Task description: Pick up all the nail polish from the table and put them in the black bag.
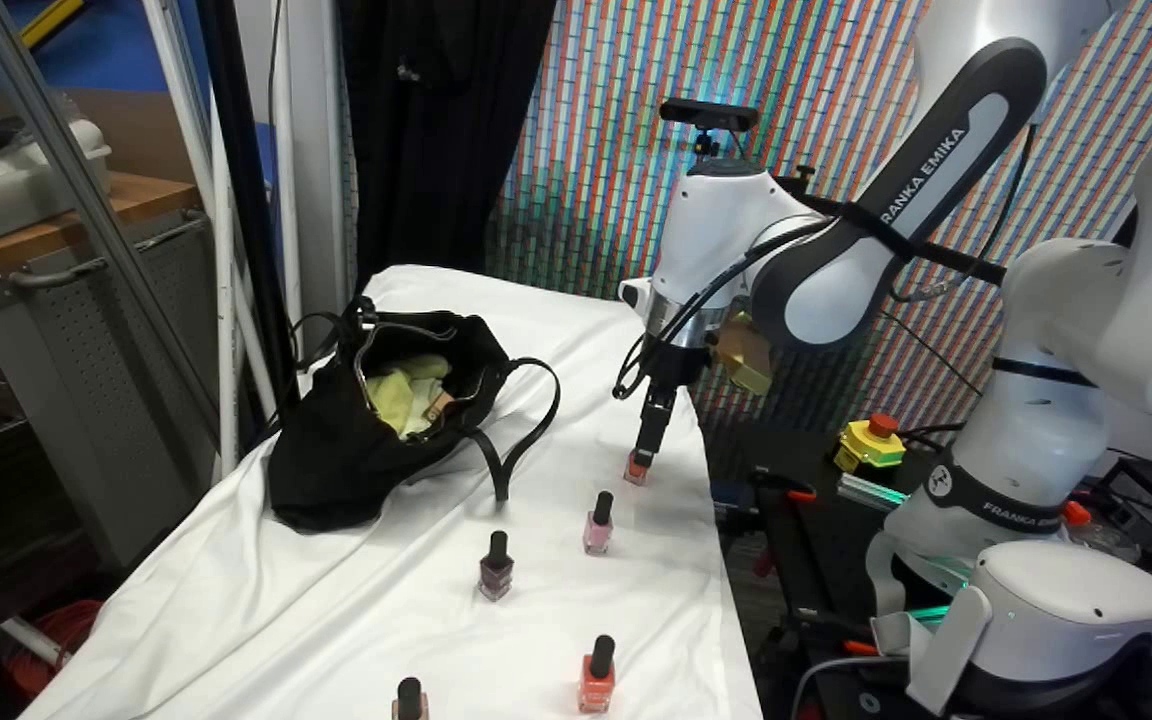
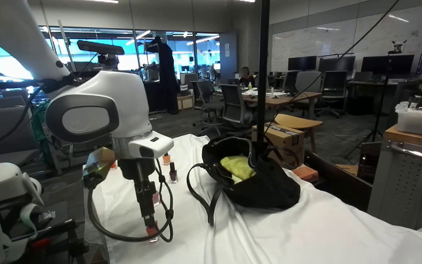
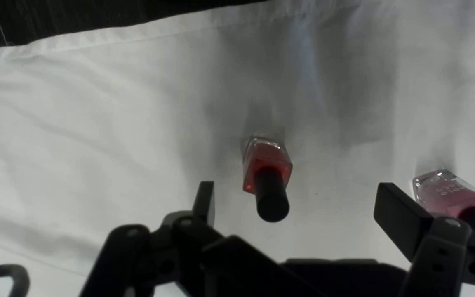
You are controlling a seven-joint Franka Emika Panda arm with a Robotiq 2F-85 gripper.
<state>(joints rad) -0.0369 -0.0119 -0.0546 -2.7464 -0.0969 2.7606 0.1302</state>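
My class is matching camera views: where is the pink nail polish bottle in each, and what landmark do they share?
In an exterior view: pink nail polish bottle, below centre.
In an exterior view: pink nail polish bottle, lower left, partly hidden.
Wrist view: pink nail polish bottle, right edge, partly hidden.
Shared landmark: red nail polish bottle, by the fingers.

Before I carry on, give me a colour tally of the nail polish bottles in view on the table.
Red to orange bottles: 3
Pink bottle: 1
Dark bottle: 1
Total in view: 5
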